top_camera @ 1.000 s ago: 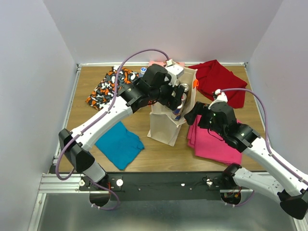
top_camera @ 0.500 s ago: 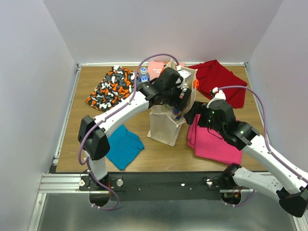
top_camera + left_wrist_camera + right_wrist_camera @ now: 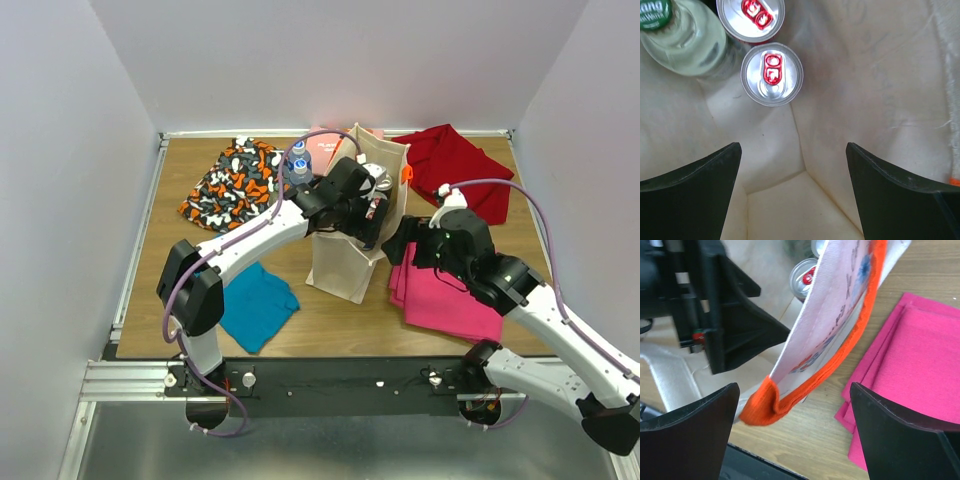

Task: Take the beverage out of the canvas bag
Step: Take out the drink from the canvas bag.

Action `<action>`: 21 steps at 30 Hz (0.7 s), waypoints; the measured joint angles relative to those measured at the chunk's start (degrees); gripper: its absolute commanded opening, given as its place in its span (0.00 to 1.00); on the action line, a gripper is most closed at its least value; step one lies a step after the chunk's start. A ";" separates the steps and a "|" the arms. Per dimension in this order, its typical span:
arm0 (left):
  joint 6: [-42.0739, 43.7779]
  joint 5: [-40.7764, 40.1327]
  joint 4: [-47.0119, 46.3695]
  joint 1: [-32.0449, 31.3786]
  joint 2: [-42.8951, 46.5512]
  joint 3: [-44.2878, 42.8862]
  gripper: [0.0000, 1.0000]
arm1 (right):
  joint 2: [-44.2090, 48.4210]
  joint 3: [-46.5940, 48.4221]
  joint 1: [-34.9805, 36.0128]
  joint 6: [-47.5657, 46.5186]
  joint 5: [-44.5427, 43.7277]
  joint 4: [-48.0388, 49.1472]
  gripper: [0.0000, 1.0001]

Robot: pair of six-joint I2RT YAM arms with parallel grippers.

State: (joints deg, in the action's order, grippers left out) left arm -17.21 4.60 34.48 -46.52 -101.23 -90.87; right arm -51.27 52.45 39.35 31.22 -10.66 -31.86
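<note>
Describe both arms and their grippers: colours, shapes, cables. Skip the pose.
Both the left arm and the right arm have white links and bulky black joints. A mauve cable loops loosely along each. The left gripper and right gripper each carry two matte black, wedge-shaped fingers with curved inner edges.

One canvas bag stands on the table. Inside it are two silver cans, the second can cut off by the frame's edge, and one green-capped bottle. Behind the bag stand what look like two blue-capped bottles. Five cloths lie around: one patterned cloth, one teal cloth, one magenta cloth, one dark red cloth and one pale pink cloth.
</note>
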 measured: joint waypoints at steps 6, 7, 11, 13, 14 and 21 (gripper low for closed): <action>-1.07 -0.02 -1.03 -0.07 0.31 1.25 0.95 | 1.46 0.00 0.00 -3.08 4.20 -0.83 1.00; -1.16 -0.02 -0.98 -0.07 0.35 0.85 0.95 | 1.62 0.00 0.00 -3.56 4.90 -0.96 1.00; -1.31 -0.02 -0.79 -0.09 0.24 -2.03 0.99 | 2.60 0.00 0.00 -5.05 6.49 -1.29 1.00; -1.51 -0.04 -0.72 -0.11 -0.09 -4.87 0.99 | 3.02 0.00 0.00 -5.42 6.51 -1.44 1.00; -1.55 -0.04 -0.76 -0.11 -0.15 -5.92 0.99 | 3.32 0.00 0.00 -5.42 6.49 -1.55 1.00; -2.08 -0.04 0.11 -0.11 -0.48 -9.94 0.99 | 6.45 -0.20 0.00 -4.68 4.00 -2.71 1.00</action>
State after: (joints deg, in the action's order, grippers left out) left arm -19.29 4.56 34.59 -46.63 -101.71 -100.82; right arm -44.82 52.25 39.35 26.55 -6.66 -34.57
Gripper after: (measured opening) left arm 0.988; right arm 0.998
